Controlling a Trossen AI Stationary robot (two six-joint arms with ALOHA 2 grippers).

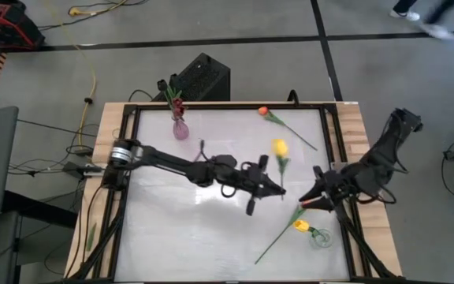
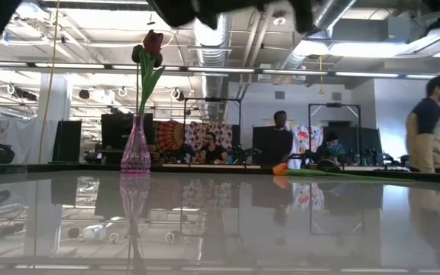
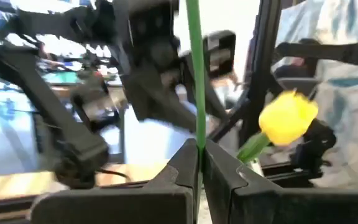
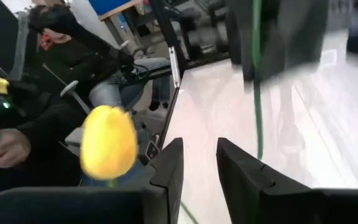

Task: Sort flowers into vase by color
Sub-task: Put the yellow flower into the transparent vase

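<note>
Holding a yellow tulip (image 1: 280,147) by its thin green stem, the left gripper (image 1: 278,189) hangs over the middle of the worktop (image 1: 172,229), its fingers pressed together on the stalk, as the left wrist view shows plainly. The right gripper (image 1: 309,197) sits just beside it toward the worktop's right edge, fingers spread with nothing between them.

To finish this step well, the left arm should keep the stem upright, carry it to the clear vase (image 1: 319,236) near the right front corner, where another yellow flower (image 1: 300,226) seems to rest against the rim, and lower the stalk straight into the neck before letting go. The right arm would do best to stand clear of that path.

The held bloom is a small, rounded, bright yellow head on a long, straight stem with a leaf below it. A dark red tulip (image 2: 150,44) stands upright in the pink vase (image 1: 180,128) at the far left of the worktop. An orange tulip (image 1: 264,112) lies flat near the far edge, well apart from both vases.
</note>
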